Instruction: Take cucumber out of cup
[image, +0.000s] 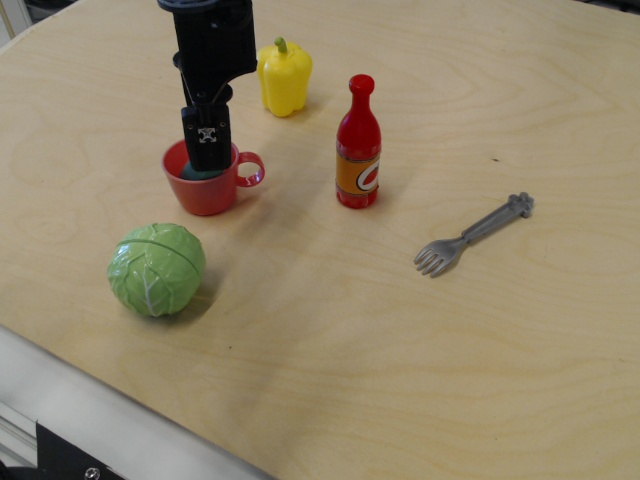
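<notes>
— pale wooden counter (420, 350) fills the view, with toys scattered over both halves. how far along is this?

— barely begun, by my reading. the cucumber (187, 172) is inside the cup (205, 192); only a sliver of teal shows just above the rim, to the left of the black tool. nothing has been lifted out.

— and the gripper (207, 158)?

— it comes straight down from the far edge, its tip dipped into the mouth of the cup. the jaws look drawn close into one narrow black block, but their ends are below the rim, so i cannot tell whether they are pinching the cucumber or only sitting against it.

— where is the cucumber relative to them?

— right at the tip, touching or nearly so, a little toward the left edge of the counter. most of it is hidden by the tool and the cup wall.

— what's left, then?

— everything that counts: a sure hold, a lift clear of the rim, then setting it down on bare wood. the cabbage (156, 268) sits near the cup toward the near-left corner, and the bottle (358, 145) and pepper (284, 76) stand off to the right and the far side.
</notes>
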